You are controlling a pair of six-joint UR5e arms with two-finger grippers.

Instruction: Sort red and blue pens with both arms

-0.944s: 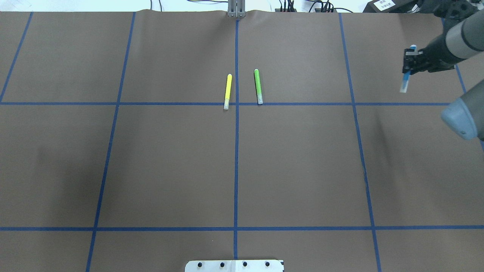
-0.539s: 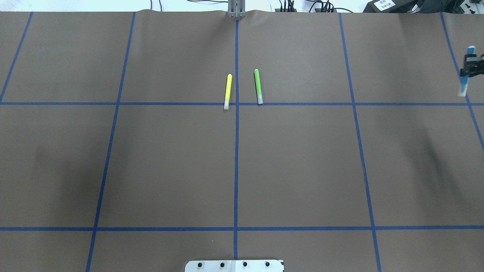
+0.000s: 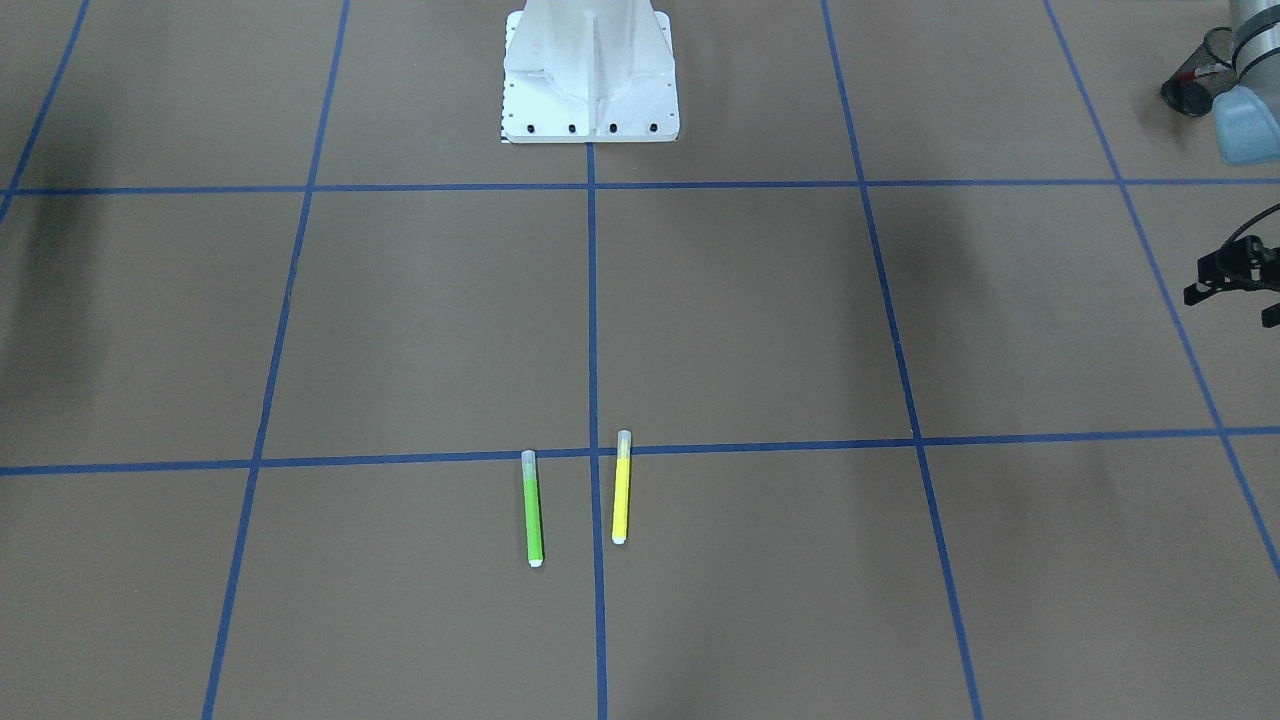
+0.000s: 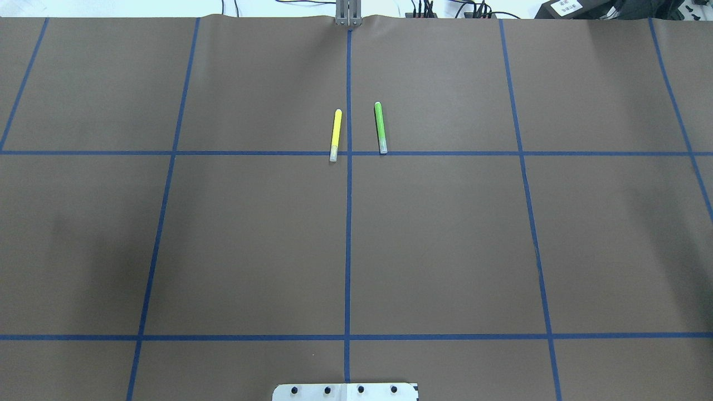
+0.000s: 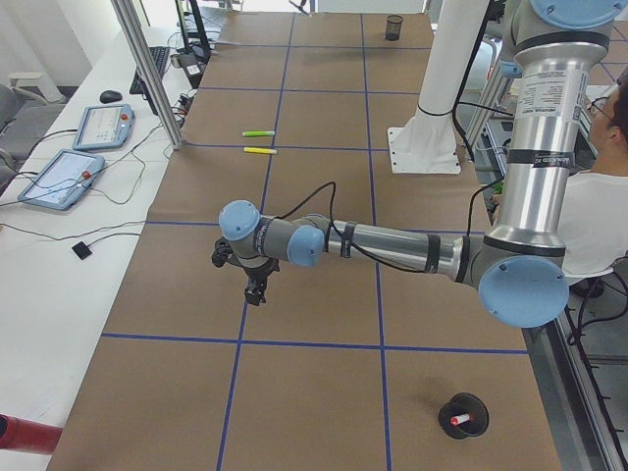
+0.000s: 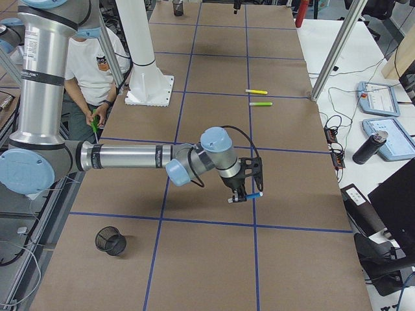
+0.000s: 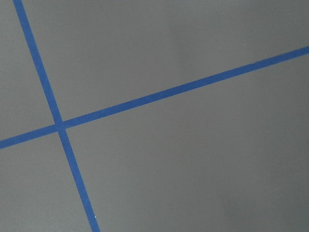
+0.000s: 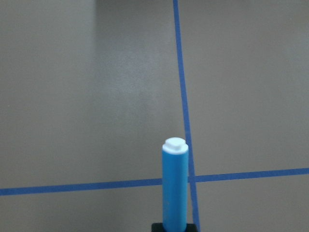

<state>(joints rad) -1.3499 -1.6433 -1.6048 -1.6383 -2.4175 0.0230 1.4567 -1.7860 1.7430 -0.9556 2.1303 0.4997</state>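
The blue pen [image 8: 174,186] lies level in my right gripper [image 8: 174,227], which is shut on it. In the exterior right view the right gripper [image 6: 243,194] holds the blue pen [image 6: 249,195] level over the table, right of centre. The red pen [image 5: 459,420] sticks out of a black cup [image 5: 463,412] near the table's left end. My left gripper [image 3: 1232,300] hangs over bare table at the view's right edge, its two fingers apart and holding nothing. The left gripper [image 5: 253,287] is well away from that cup.
A yellow pen [image 4: 336,135] and a green pen [image 4: 380,127] lie side by side at the far middle. Another black cup [image 6: 110,240] stands near the table's right end. The white pedestal [image 3: 590,70] is at the near middle edge. A seated person [image 6: 91,65] is behind the robot.
My right gripper has carried the blue pen further right and out of the overhead view. The yellow and green pens have not moved.
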